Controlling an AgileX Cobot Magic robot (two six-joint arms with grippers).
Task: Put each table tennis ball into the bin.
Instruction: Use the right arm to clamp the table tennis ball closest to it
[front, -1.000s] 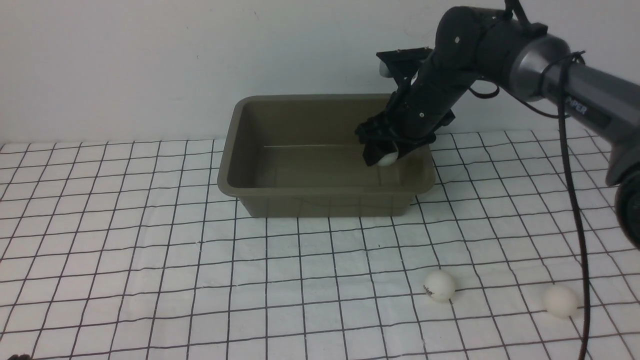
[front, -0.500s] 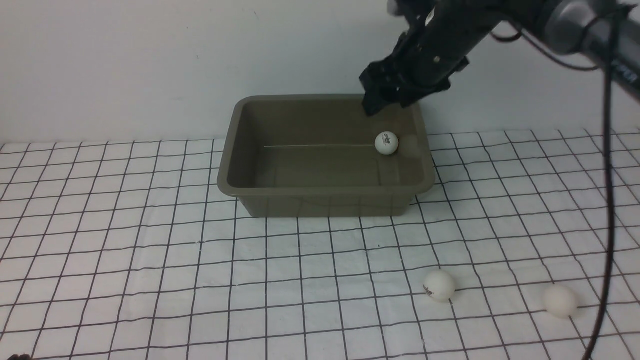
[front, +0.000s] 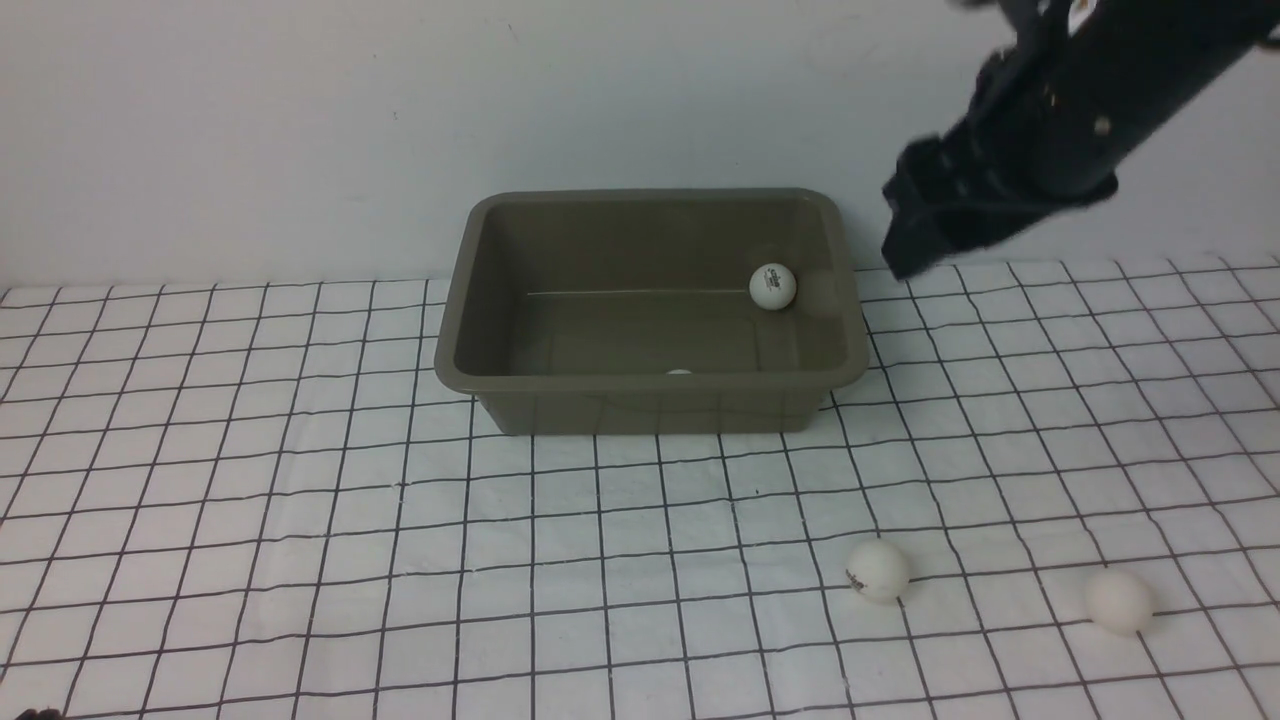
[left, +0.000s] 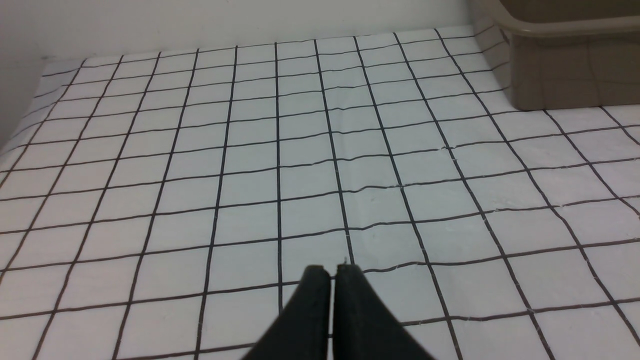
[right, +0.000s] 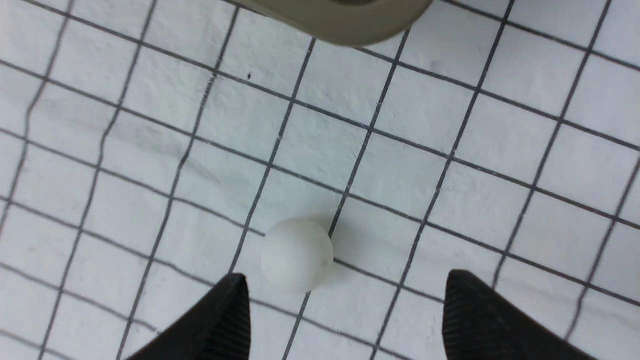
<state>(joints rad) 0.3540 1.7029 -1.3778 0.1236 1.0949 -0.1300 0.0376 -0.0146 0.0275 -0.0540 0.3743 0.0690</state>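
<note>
The olive-brown bin (front: 455, 340) stands at the back middle of the grid cloth. One white ball with a logo (front: 773, 286) lies inside it near the right wall. The top of a second ball (front: 679, 373) peeks over the bin's near rim. Two balls lie on the cloth at the front right, one with a logo (front: 878, 570) and one plain (front: 1118, 601). My right gripper (front: 897, 255) hangs high, to the right of the bin, open and empty. In the right wrist view its fingers (right: 225, 320) stand wide apart above a ball (right: 296, 255) near the bin's corner (right: 345, 22). My left gripper (left: 332, 270) is shut and empty over bare cloth.
A white wall runs behind the bin. The bin's outer wall shows in the left wrist view (left: 565, 75), far from the left gripper. The right arm's dark body reaches in from the upper right of the front view.
My right gripper let the ball go in the bin, then rose and swung right, clear of the bin. The ball stays by the right wall. A second ball's top now shows.
</note>
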